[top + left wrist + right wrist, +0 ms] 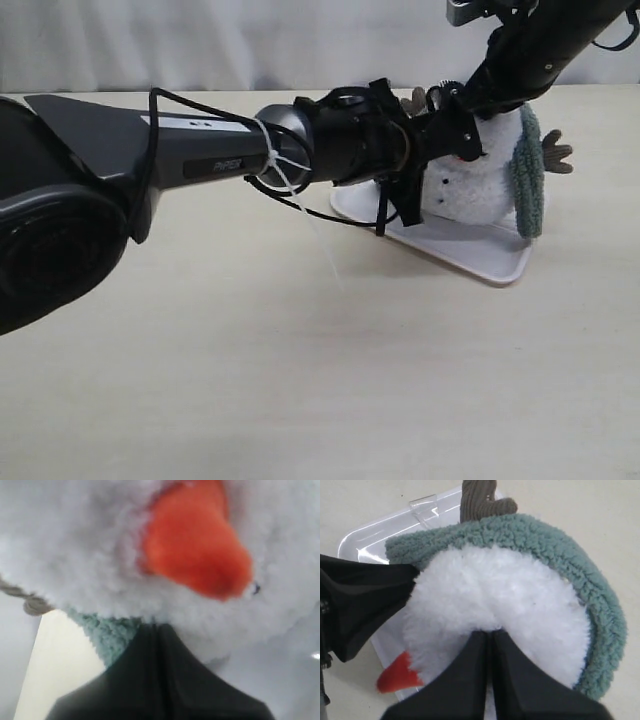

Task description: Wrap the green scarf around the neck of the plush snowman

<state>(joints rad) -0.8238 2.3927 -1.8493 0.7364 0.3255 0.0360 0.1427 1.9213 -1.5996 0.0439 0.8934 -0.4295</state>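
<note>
One plush snowman [470,190], one green scarf [528,180], one tray [480,258]; left gripper [159,630], right gripper [490,632], fingers [515,670] together

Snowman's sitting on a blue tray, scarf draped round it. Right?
Not quite. The tray is white, not blue, as the exterior view shows. The rest holds: the snowman sits on it with the scarf draped round it.
</note>
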